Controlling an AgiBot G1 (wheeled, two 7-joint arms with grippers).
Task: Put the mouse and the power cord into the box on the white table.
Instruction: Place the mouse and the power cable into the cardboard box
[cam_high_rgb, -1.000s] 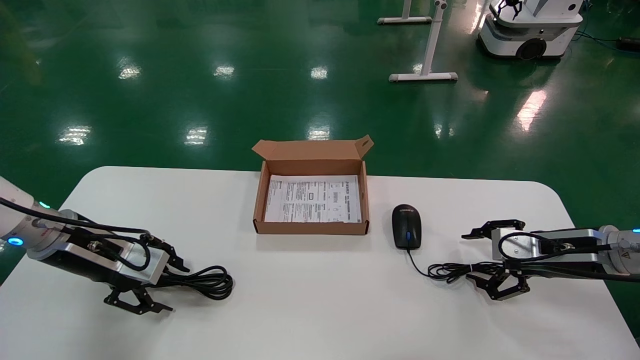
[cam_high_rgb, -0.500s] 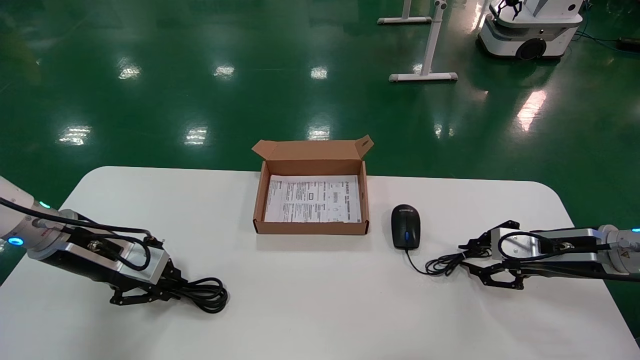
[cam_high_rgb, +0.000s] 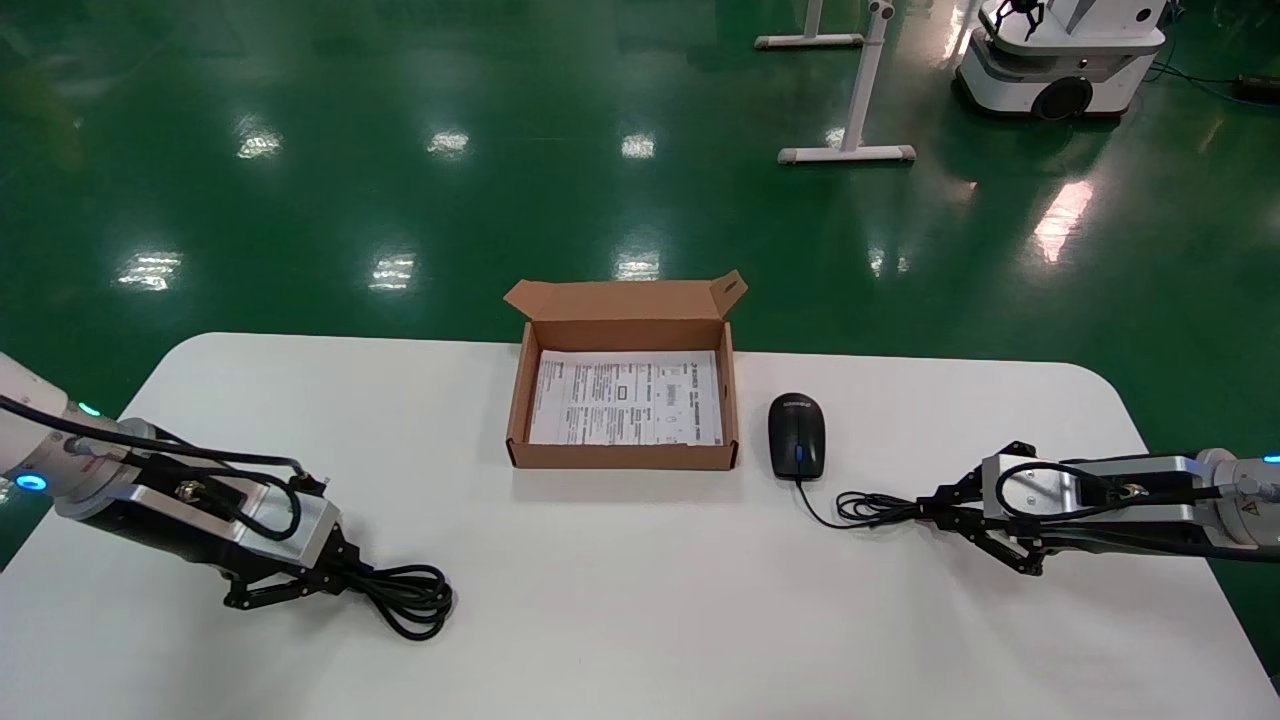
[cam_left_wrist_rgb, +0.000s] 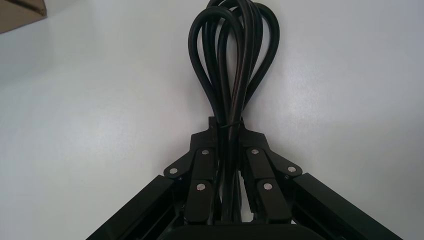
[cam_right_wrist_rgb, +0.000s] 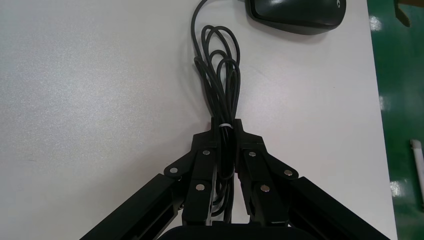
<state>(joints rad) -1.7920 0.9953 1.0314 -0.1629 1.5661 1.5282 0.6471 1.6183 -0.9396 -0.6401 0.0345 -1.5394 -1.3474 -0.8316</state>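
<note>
Two pincers clamped: left (cam_high_rgb: 335, 575) on power cord (cam_high_rgb: 410, 598), right (cam_high_rgb: 945, 510) on mouse (cam_high_rgb: 797, 436) cable.

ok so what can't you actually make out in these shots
- Power cord plug: not seen in any view; in the left wrist view the bundle's tail runs into the left gripper.
- Mouse: cut off by the right wrist view's edge.
- Sheet in the box: print too small to read, head view.

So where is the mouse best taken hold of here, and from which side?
By its bunched cable tail, from the robot's right: the mouse body is low, rounded and close beside the box, while the thin cable gathers into a narrow bundle pointing toward the right gripper, whose fingers are shut on that bundle.
</note>
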